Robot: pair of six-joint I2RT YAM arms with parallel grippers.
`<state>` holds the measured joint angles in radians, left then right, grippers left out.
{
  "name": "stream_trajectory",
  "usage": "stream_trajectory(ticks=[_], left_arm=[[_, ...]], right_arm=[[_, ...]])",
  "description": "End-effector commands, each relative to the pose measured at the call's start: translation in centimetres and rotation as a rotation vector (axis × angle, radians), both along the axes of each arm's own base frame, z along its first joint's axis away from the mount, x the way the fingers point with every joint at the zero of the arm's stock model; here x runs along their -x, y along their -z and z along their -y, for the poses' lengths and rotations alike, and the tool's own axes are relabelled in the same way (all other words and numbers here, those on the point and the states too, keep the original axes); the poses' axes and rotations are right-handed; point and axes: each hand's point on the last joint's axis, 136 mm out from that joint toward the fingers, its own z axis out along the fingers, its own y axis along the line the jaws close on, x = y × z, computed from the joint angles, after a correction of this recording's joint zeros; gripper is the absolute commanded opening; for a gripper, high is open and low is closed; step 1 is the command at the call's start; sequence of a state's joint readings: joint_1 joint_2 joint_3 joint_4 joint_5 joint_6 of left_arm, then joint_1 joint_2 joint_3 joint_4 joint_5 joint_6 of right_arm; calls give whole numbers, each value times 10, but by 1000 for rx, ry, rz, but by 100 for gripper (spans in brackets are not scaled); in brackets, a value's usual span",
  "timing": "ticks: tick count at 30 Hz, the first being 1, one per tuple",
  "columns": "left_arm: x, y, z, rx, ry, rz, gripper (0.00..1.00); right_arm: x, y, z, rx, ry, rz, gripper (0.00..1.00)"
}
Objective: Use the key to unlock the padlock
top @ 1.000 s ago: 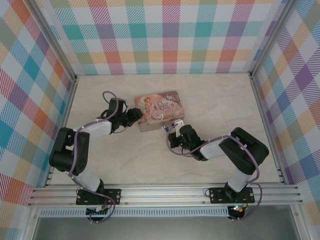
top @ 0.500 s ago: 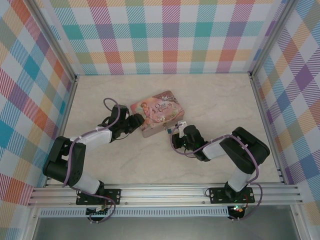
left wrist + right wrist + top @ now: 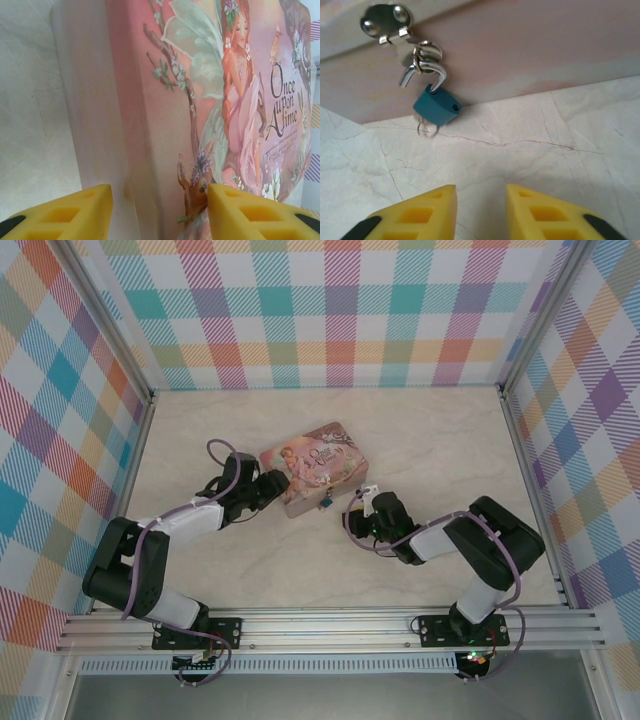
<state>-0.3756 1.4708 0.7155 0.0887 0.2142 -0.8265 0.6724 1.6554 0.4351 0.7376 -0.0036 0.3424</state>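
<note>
The key is too small to make out for certain. In the right wrist view a thin wire ring [image 3: 427, 130] shows just under the padlock [image 3: 436, 107], at its 6 o'clock, and what it hangs from is hidden behind the teal body. The shackle [image 3: 441, 77] is hooked at the hasp [image 3: 387, 20] on the front wall of the tin [image 3: 520, 50]. One leg sits in the body and the other end stands free at the body's 10 o'clock. The padlock hangs low against that wall, near the surface [image 3: 545, 135]. From above it is only a teal speck at the tin's 6 o'clock. In the left wrist view the tin's far end is cut off.

The right gripper [image 3: 480, 210] sits at the padlock's 4 o'clock, apart from it, jaws narrowly parted and empty. The left gripper [image 3: 159, 215] straddles the tin's 9 o'clock end, jaws about half spread. Whether its pads press the tin I cannot tell.
</note>
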Motion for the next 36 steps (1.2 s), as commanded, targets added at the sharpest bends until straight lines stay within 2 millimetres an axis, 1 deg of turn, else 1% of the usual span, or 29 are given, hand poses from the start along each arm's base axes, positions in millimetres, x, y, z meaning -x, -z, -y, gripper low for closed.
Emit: stream_trajectory(ticks=[1,5,9,11,15,19,22,25,28,29,31,33,34,35,36], left_arm=[[36,35,-11,-79,-3,-151,52],[42,33,-8,-75,1,-154,52],[46,31,-5,-69,3,-149,52],[48,29,-3,-69,2,-145,52],[52,29,-3,-73,-1,-142,52],[53,23,-6,-89,-1,-131,53],[50,7,-15,-141,-9,-91,58],[47,-14,-23,-192,-13,-43,67],[39,-38,-20,-200,14,19,70],[42,-41,-19,-205,31,7,70],[37,-53,-11,-179,62,34,70],[31,-66,4,-134,113,56,68],[30,-70,10,-118,136,57,67],[22,-80,20,-85,162,93,66],[18,-84,28,-65,188,98,65]], right_arm=[[-1,-18,2,-33,-24,34,37],[1,-37,-7,-139,-97,29,44],[-1,-51,-18,-255,-152,39,48],[0,-56,-22,-314,-181,53,54],[-1,-56,-29,-385,-216,43,69],[-5,-53,-34,-429,-236,-5,75],[-8,-52,-33,-447,-232,-18,78],[-12,-51,-34,-455,-237,-37,78],[-15,-50,-37,-458,-246,-54,79],[-16,-49,-38,-458,-248,-63,79],[-20,-46,-40,-453,-247,-84,80],[-22,-46,-43,-452,-252,-91,80],[-23,-46,-44,-454,-254,-90,80],[-24,-46,-44,-457,-257,-88,80],[-24,-47,-45,-461,-263,-86,81]])
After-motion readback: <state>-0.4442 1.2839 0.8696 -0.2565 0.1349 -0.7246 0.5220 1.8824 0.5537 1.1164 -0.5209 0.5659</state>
